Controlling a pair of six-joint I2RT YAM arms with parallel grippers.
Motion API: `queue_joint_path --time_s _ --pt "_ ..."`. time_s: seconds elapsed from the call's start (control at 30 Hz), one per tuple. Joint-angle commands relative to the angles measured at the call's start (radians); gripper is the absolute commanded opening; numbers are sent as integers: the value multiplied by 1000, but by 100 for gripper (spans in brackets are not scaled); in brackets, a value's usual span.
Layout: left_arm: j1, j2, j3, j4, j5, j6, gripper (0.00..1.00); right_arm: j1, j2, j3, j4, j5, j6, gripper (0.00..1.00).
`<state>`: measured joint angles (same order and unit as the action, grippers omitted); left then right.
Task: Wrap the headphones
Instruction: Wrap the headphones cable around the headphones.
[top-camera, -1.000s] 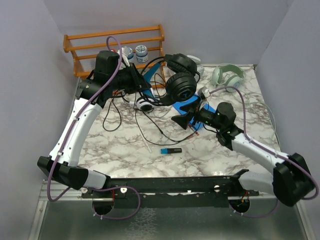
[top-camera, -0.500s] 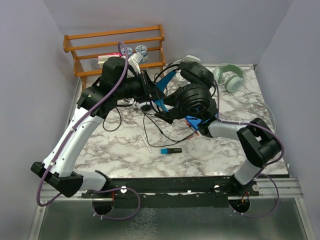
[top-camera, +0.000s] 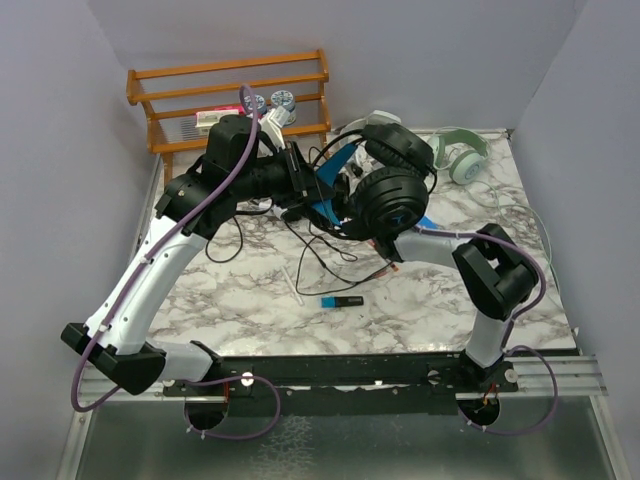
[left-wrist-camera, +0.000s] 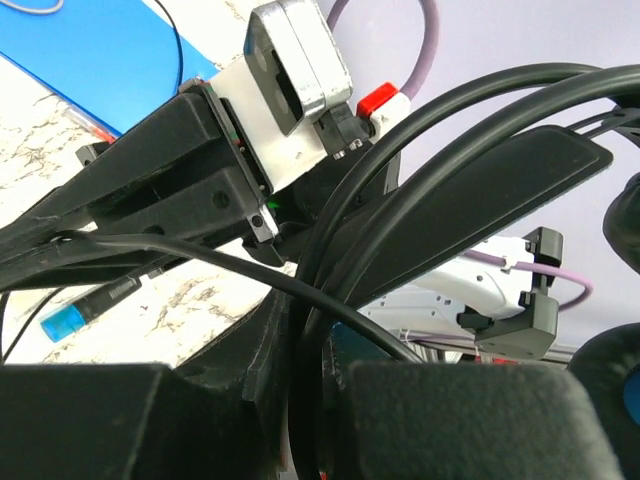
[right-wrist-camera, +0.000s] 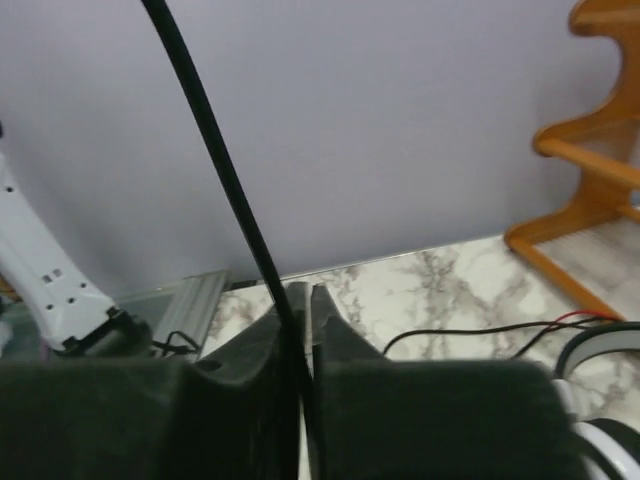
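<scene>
White marble-patterned table (top-camera: 250, 300). Black-and-blue over-ear headphones (top-camera: 392, 200) hang above its far middle. My outstretched left gripper (left-wrist-camera: 305, 400) pinches the headband, and my folded-back right gripper (right-wrist-camera: 305, 300) clamps their thin black cable (right-wrist-camera: 215, 160).

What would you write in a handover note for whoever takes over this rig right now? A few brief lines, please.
Left end effector: shut on the headband of the black-and-blue over-ear headphones, held over the white marbled table.
Right end effector: shut on a thin black cable.
Pale grey-white headphones: lying at the far right, cable loose.
Done: black pair picked up, cable gripped.
Left: wind the cable; nothing is wrapped yet.
</scene>
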<state>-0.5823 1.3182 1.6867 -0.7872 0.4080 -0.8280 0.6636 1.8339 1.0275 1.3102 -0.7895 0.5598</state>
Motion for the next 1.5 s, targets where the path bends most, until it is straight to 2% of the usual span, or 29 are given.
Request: queue_joint_path --time_s 0.0,0.1,0.27,0.47,0.63,0.87,1.1,1.27,1.37,1.47 --pt "-9 -48 9 65 30 -25 0 -26 -62 -23 -17 71 2 2" --pt "-14 -68 -39 65 46 -8 0 -103 -132 -38 -79 133 40 1" --pt "-44 -96 -139 62 82 53 0 -266 -236 13 -224 123 75 1" --pt "-88 -112 -226 28 -31 99 0 -342 -350 122 -574 204 -102 1" --pt "-124 -105 -242 -14 -142 141 0 -355 -392 157 -688 252 -175 1" --pt "-160 -110 -238 -28 -225 167 0 -371 -401 166 -732 287 -180 1" --pt "-161 -168 -196 -33 -303 150 0 -378 -437 46 -733 304 -178 1" --pt "-160 -196 -145 -33 -354 133 0 -378 -458 -70 -667 223 -133 2" --pt "-161 -199 -120 -33 -393 111 0 -378 -463 -132 -600 106 -94 7" --pt "-160 -192 -114 -24 -429 69 0 -374 -471 -175 -579 6 -67 5"
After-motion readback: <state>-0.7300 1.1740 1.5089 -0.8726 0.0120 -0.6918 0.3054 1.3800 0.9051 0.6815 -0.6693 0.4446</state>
